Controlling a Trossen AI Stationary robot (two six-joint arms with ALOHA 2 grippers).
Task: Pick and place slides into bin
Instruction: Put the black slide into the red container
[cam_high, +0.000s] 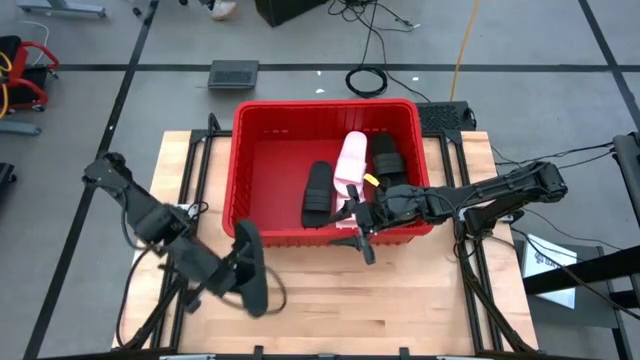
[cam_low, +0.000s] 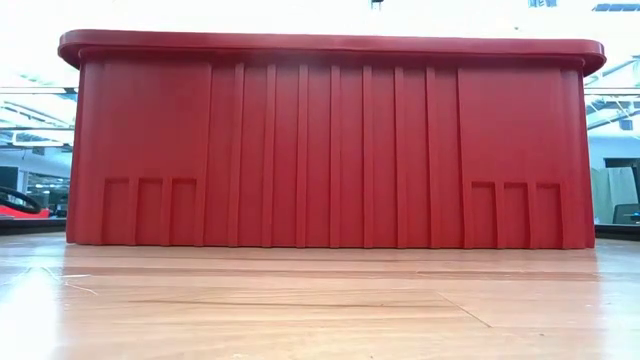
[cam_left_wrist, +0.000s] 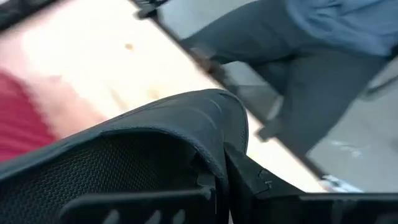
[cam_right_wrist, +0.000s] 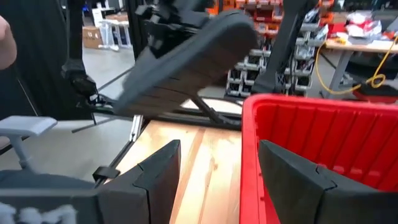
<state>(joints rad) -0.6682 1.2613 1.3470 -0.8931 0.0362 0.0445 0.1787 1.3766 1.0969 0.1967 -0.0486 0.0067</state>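
Bin (cam_high: 243, 160): large red plastic basket, thick rim, upper centre of the high view on the wooden table (cam_high: 420, 300); in the low view its ribbed red wall (cam_low: 330, 150) fills nearly the whole frame. Contents seen from above: black slide (cam_high: 317, 193) lying lengthwise at centre of the bin floor; two overlapping pale pink slides (cam_high: 350, 160) just right of it, angled up against a further black slide (cam_high: 386, 160) toward the bin's right wall. Fifth item: black slide (cam_high: 252, 266), lower left of centre in the high view, outside the bin and below its front wall, clamped in the left gripper (cam_high: 236, 270); fingers nearly closed on it. Same slide in the left wrist view as a dark textured strap and sole (cam_left_wrist: 155, 143) across the lower frame; in the right wrist view as a dark tilted sole (cam_right_wrist: 186, 59) at upper centre, raised off the table. Left arm: reaching from the left edge of the table diagonally toward lower centre. Right gripper (cam_high: 360, 228): fingers half open, holding nothing, straddling the bin's front wall near its right corner; fingers (cam_right_wrist: 158, 180) dark, either side of the red rim (cam_right_wrist: 249, 143). Right arm: stretched in horizontally from the right edge. Blurred dark trousers of a person (cam_left_wrist: 298, 81), probably standing, beyond the table in the left wrist view.
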